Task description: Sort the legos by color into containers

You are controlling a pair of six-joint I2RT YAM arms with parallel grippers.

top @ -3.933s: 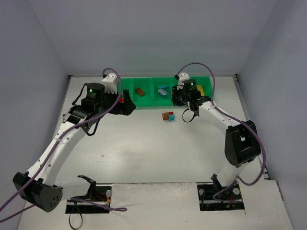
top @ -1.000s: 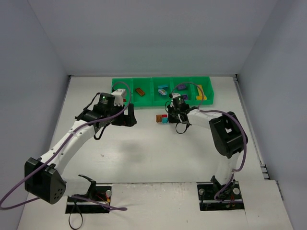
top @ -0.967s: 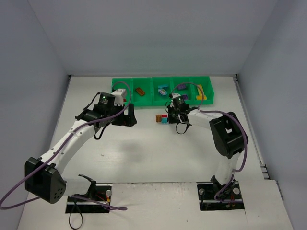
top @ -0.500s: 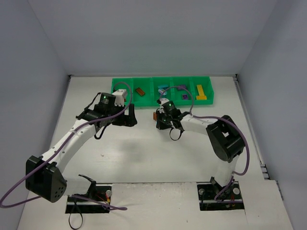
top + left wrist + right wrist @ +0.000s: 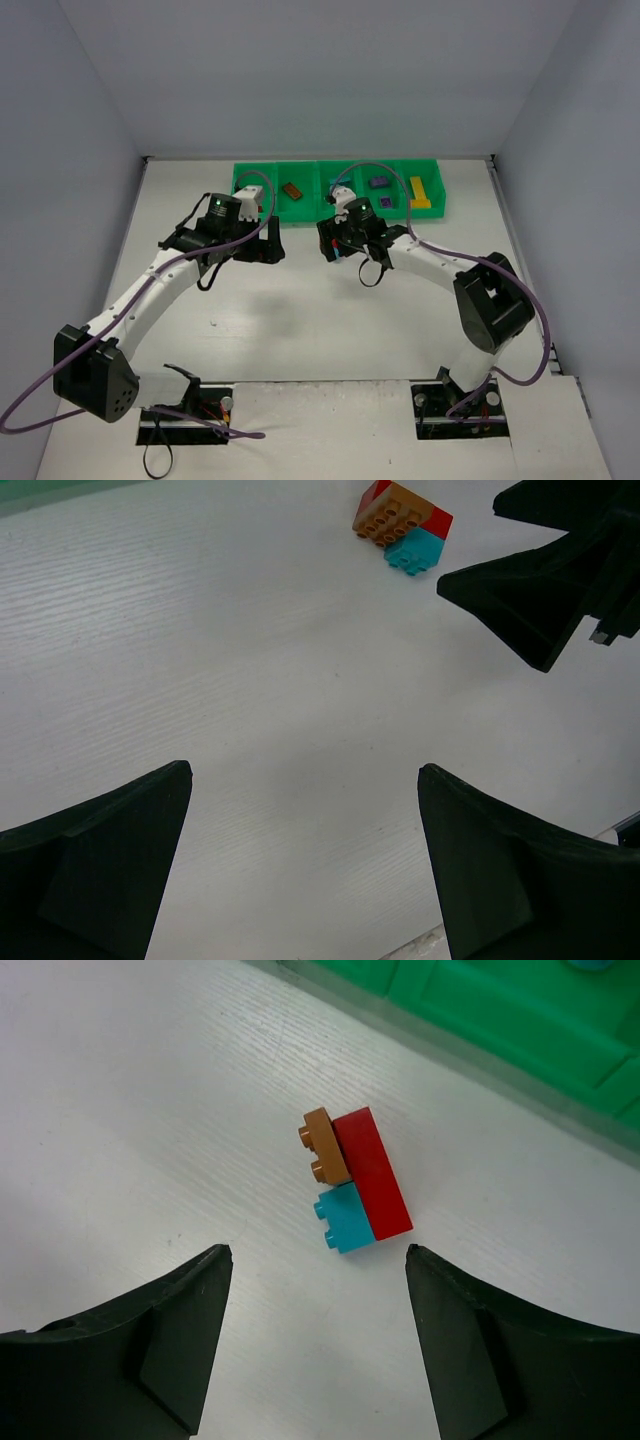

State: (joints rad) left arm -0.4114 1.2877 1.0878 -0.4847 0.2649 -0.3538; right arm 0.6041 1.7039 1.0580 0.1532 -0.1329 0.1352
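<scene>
1. The clump of 3 joined legos [image 5: 355, 1185], red, brown and cyan, is lying on the white table [image 5: 300, 320], near the green tray [image 5: 300, 214] but outside its compartments.
2. The right gripper [image 5: 315, 1255] is hovering over the clump, fingers spread, gripping nothing.
3. The left gripper [image 5: 305, 775] is hanging nearby, spread wide and empty.
4. A brown brick [image 5: 292, 190], purple bricks [image 5: 378, 182] and a yellow brick [image 5: 419, 192] are sitting in 3 separate compartments.

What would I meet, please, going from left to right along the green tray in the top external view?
Brown brick → purple bricks → yellow brick. The right arm partly hides whatever lies between the brown and purple ones, so I leave it out.
</scene>
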